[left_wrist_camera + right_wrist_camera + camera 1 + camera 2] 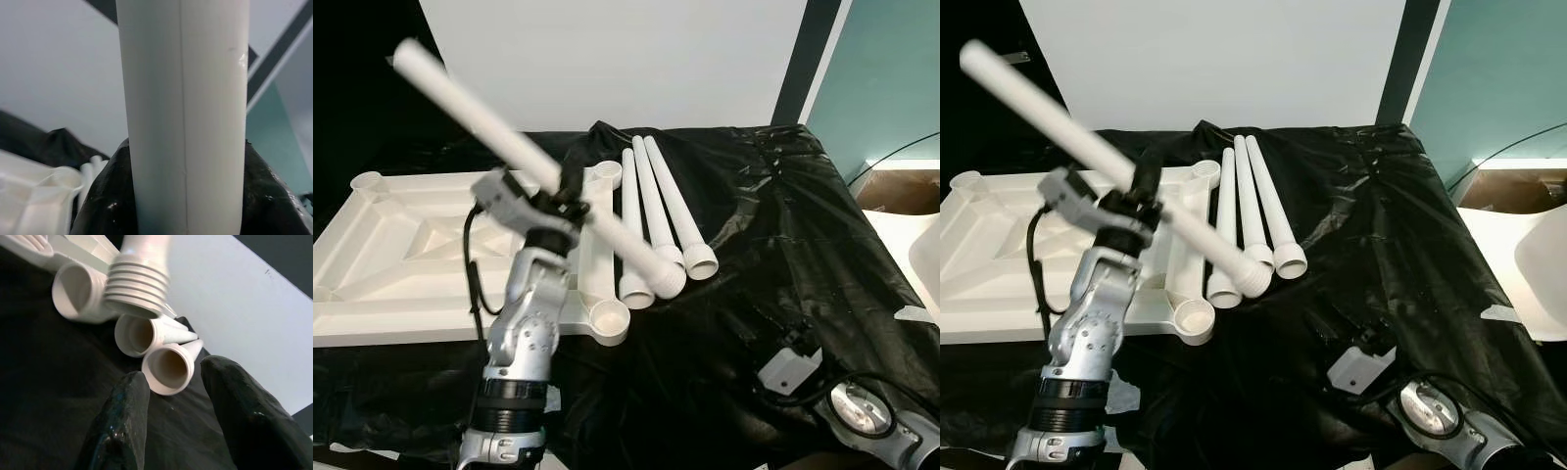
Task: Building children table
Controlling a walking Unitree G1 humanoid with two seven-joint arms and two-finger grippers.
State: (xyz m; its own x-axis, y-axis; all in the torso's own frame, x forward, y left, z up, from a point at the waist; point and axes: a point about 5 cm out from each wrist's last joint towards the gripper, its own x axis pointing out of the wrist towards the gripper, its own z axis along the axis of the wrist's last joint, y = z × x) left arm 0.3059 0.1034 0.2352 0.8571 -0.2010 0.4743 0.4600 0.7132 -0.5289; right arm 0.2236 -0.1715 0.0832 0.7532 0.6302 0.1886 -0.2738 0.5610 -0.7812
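Right claw point(171, 396), nearest, low over the black-draped bench point(783, 255), fingers parted and empty. Left claw point(553, 208) clamped mid-length on a raised white leg point(524, 152), threaded end point(668, 276) tilted down over the near ends of the spare legs. Beyond: three spare legs point(654, 211), inverted tabletop point(401, 245). The leg is likely light, stiff and slick; a central grip suits balance.

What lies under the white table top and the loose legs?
A black plastic sheet lies under the upturned table top and the loose legs. The surface below the sheet is covered and cannot be seen.
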